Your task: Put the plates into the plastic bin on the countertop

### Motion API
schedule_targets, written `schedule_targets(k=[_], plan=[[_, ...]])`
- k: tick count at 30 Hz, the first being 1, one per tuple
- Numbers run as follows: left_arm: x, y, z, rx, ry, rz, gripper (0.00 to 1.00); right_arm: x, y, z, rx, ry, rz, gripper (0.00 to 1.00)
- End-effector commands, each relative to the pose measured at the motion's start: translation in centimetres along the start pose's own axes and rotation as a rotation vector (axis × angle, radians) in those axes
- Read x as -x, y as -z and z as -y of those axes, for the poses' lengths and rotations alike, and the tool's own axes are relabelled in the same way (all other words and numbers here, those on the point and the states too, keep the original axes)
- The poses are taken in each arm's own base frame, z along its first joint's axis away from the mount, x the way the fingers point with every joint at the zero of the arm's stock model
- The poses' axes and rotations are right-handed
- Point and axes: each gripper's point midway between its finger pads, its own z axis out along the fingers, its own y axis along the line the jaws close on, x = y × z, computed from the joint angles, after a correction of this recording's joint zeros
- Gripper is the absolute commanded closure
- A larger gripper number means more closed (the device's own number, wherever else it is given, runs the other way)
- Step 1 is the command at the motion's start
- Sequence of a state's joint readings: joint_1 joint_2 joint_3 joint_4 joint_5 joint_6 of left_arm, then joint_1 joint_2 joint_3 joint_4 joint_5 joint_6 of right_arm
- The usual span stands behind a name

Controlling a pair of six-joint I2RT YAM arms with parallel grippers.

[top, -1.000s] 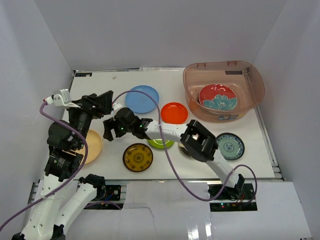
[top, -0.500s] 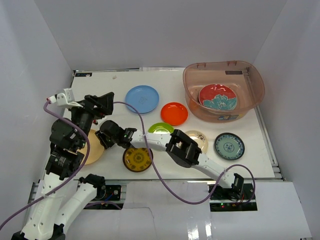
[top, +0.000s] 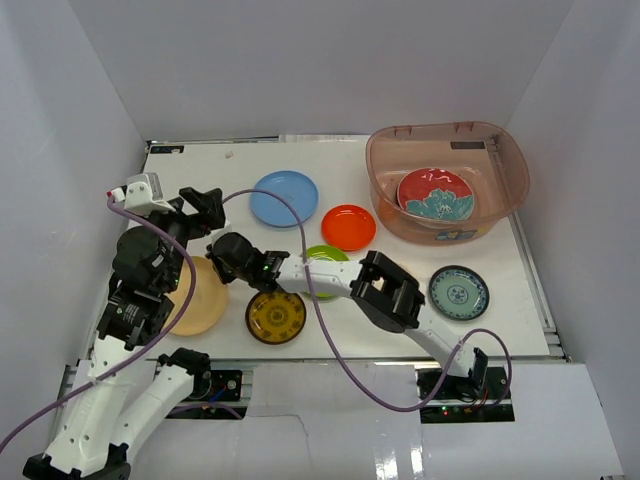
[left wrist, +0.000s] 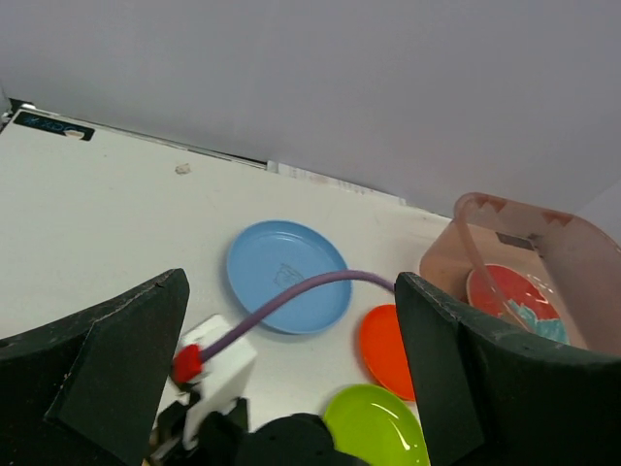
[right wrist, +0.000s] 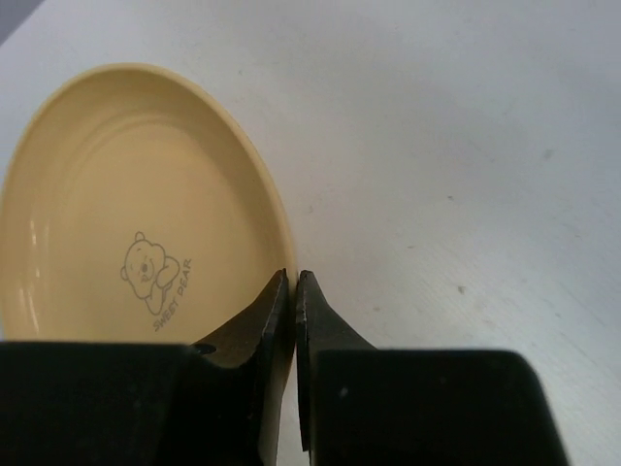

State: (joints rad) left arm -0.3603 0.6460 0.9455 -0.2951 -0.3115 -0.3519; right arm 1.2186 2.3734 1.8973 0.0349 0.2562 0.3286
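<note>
My right gripper (right wrist: 294, 282) is shut on the right rim of the tan plate (right wrist: 126, 214), which has a bear drawing and is held just above the white countertop (right wrist: 456, 146). From above, that plate (top: 200, 300) sits at the left, with the right gripper (top: 218, 272) reaching across to it. My left gripper (top: 205, 205) hangs open above the table, nothing between its fingers (left wrist: 126, 340). The blue (top: 284, 197), orange (top: 348, 226), green (top: 322, 258), brown-yellow (top: 276, 315) and teal patterned (top: 459, 291) plates lie loose. A red floral plate (top: 435, 193) lies in the plastic bin (top: 500, 150).
White walls close in the countertop on three sides. The right arm (top: 385, 290) stretches low across the table's middle, and its purple cable (top: 330, 340) loops over the near edge. The left wrist view shows the bin (left wrist: 572, 252) at far right.
The right arm swung left to the tan plate and its jaws closed on the plate's rim. The left arm shifted slightly, its gripper staying open.
</note>
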Motion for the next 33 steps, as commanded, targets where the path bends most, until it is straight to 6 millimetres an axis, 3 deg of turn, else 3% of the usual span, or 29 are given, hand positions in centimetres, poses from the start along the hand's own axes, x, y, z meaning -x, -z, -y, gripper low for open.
schedule_targets(k=[1,3,4,5,6,7,8,9,10,11,12,13,14,15,16,17,18,19,21,23,24,26,27,28,30,32,33], plan=[[0.0,-0.8,-1.1,0.078,-0.056,-0.029,0.02,12.6,5.7,4.0,-0.057,-0.109,0.300,0.92],[0.4,-1.2,-0.4,0.074,-0.034,-0.051,0.02,14.2,7.9,6.7,-0.084,-0.140,0.352,0.92],[0.0,-1.5,-0.4,0.078,-0.030,-0.074,0.02,17.6,10.9,9.3,-0.117,-0.173,0.442,0.92],[-0.7,-2.1,-0.1,0.075,-0.028,-0.100,0.02,16.0,11.5,11.6,-0.158,-0.181,0.416,0.92],[-0.6,-2.3,0.2,0.072,-0.018,-0.107,0.02,16.2,12.6,13.6,-0.194,-0.193,0.425,0.92],[-0.9,-2.7,0.4,0.073,0.005,-0.118,0.02,18.3,15.6,17.1,-0.263,-0.215,0.483,0.92],[-1.6,-3.3,0.5,0.075,0.011,-0.140,0.02,16.6,16.5,19.6,-0.325,-0.209,0.458,0.92],[-1.8,-3.7,0.7,0.075,0.019,-0.150,0.02,16.5,17.9,21.8,-0.371,-0.216,0.468,0.92],[-2.3,-4.2,0.9,0.079,0.039,-0.163,0.02,18.0,21.5,25.6,-0.444,-0.242,0.526,0.92],[-3.5,-5.1,0.9,0.088,0.036,-0.197,0.02,16.5,22.8,27.8,-0.494,-0.244,0.508,0.92],[-4.2,-5.7,0.8,0.093,0.041,-0.211,0.02,17.9,26.1,29.3,-0.525,-0.260,0.567,0.92],[-5.1,-6.3,0.8,0.099,0.045,-0.232,0.02,17.8,28.8,33.5,-0.589,-0.292,0.592,0.92],[-7.0,-7.3,0.8,0.108,0.054,-0.282,0.02,16.5,30.3,35.4,-0.613,-0.316,0.588,0.92],[-8.0,-8.0,0.8,0.113,0.058,-0.305,0.02,17.0,33.1,36.9,-0.631,-0.343,0.634,0.92],[-9.1,-8.6,0.7,0.119,0.062,-0.335,0.02,16.2,36.2,40.9,-0.704,-0.371,0.650,0.92],[-10.3,-9.1,0.6,0.131,0.078,-0.363,0.02,15.1,37.7,42.6,-0.755,-0.389,0.634,0.92],[-12.4,-10.2,0.3,0.149,0.072,-0.412,0.02,13.6,40.8,46.0,-0.864,-0.399,0.626,0.92],[-13.4,-10.7,0.1,0.163,0.070,-0.434,0.02,12.4,42.0,47.5,-0.913,-0.412,0.605,0.92],[-16.1,-12.1,-0.9,0.207,0.073,-0.483,0.02,9.4,43.1,50.0,-0.975,-0.449,0.545,0.92],[-17.6,-13.1,-1.7,0.235,0.101,-0.507,0.03,7.2,44.5,52.7,-1.024,-0.488,0.518,0.92],[-19.3,-14.0,-2.7,0.253,0.119,-0.541,0.04,5.9,44.6,54.1,-1.053,-0.510,0.491,0.92],[-20.8,-15.0,-3.8,0.276,0.148,-0.571,0.05,4.7,44.4,55.4,-1.074,-0.529,0.464,0.92],[-21.4,-15.7,-4.8,0.297,0.174,-0.579,0.05,3.2,43.8,56.5,-1.082,-0.553,0.423,0.92],[-23.5,-16.1,-5.3,0.301,0.180,-0.629,0.06,3.5,43.7,57.1,-1.079,-0.556,0.424,0.92],[-24.2,-17.4,-5.9,0.302,0.187,-0.620,0.08,2.1,42.5,58.1,-1.051,-0.590,0.385,0.92],[-26.3,-18.2,-6.5,0.303,0.195,-0.660,0.10,2.2,42.2,58.7,-1.049,-0.595,0.376,0.91],[-26.2,-19.1,-6.4,0.296,0.209,-0.649,0.10,1.9,41.8,58.8,-1.034,-0.600,0.363,0.86]])
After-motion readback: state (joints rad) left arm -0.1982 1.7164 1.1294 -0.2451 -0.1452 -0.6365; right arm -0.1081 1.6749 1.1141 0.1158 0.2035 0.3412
